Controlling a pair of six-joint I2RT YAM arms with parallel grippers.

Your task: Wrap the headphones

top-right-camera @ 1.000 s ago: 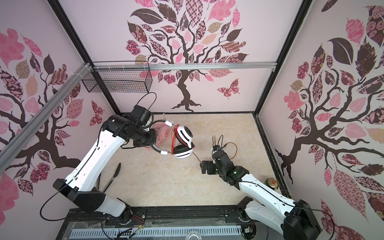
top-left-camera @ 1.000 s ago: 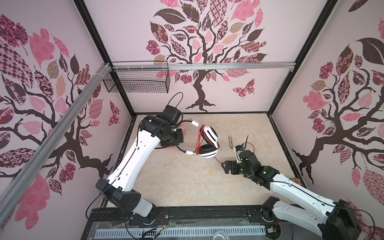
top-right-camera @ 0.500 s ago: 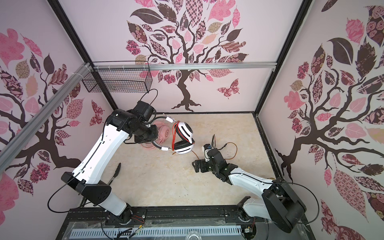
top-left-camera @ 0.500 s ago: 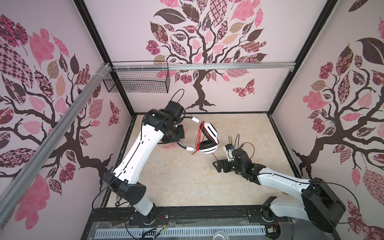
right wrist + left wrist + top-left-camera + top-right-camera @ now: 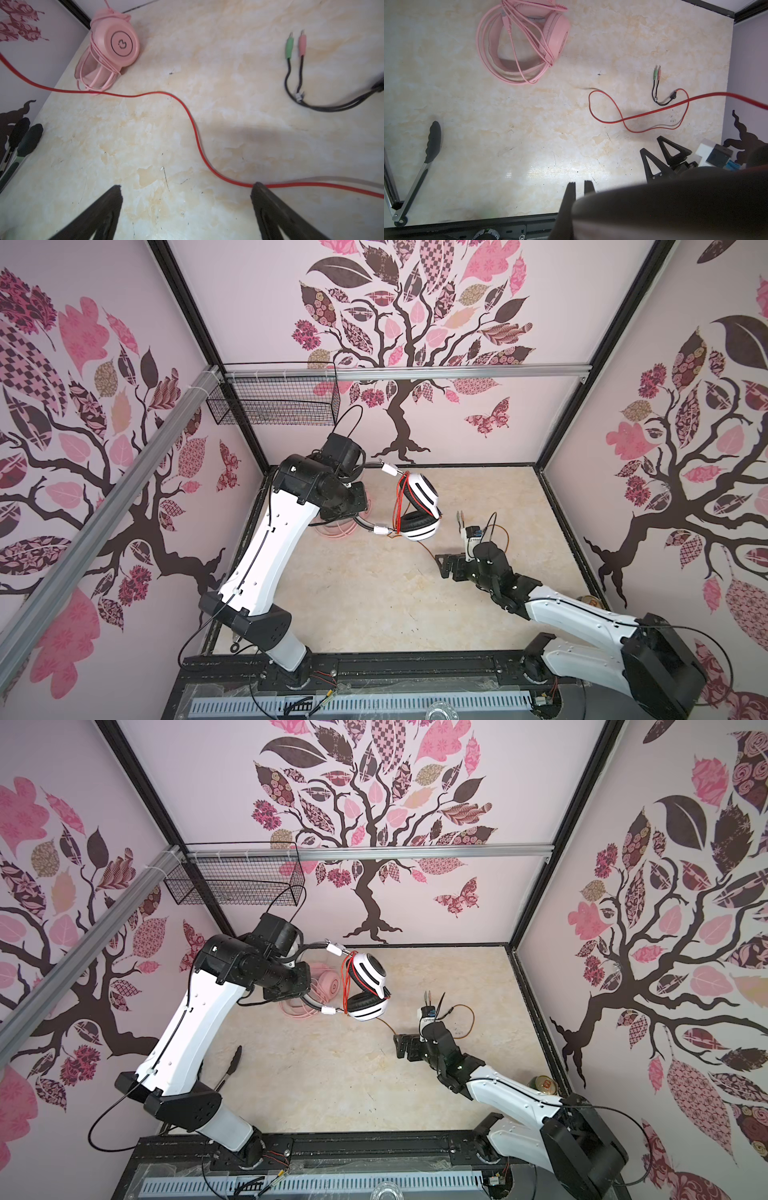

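A: Right jaws?
B: Wide apart, low over the table [image 5: 365,605]; the red cable [image 5: 193,126] passes one tip.
A: Left jaws?
B: Clamped on the band of the white headset [image 5: 424,494], held in the air. The pink headset [image 5: 330,986] lies on the table beneath, cable wound round it.

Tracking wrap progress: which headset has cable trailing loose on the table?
The white-and-black over-ear headset, raised in the air: its red cable snakes across the marbled table. The pale pink headset has its pink cable coiled around itself.
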